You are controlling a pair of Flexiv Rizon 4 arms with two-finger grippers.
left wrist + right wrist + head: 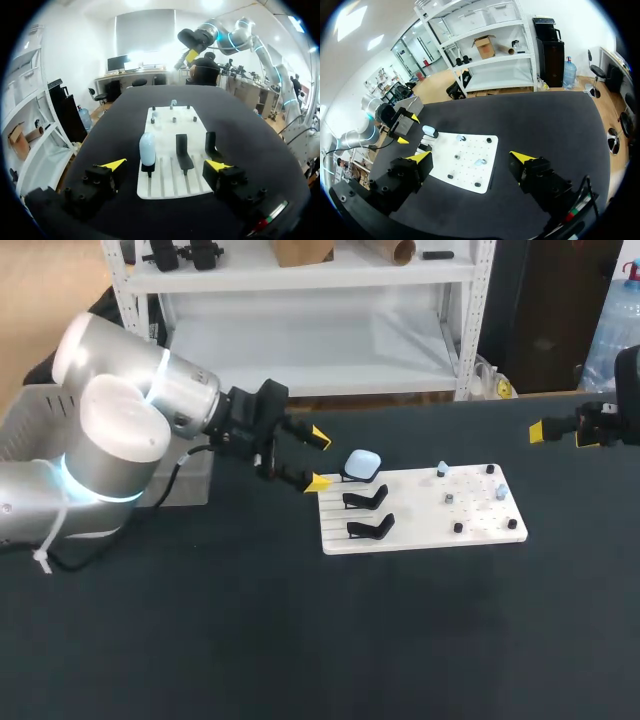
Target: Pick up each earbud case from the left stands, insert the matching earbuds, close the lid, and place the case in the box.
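Left jaws spread wide, just short of the pale blue earbud case [362, 464], not touching it; case sits on the farthest of three black stands [366, 499] at the left end of the white board [420, 530]. Right jaws also spread, empty, over the dark surface [300, 640], well apart from the board.
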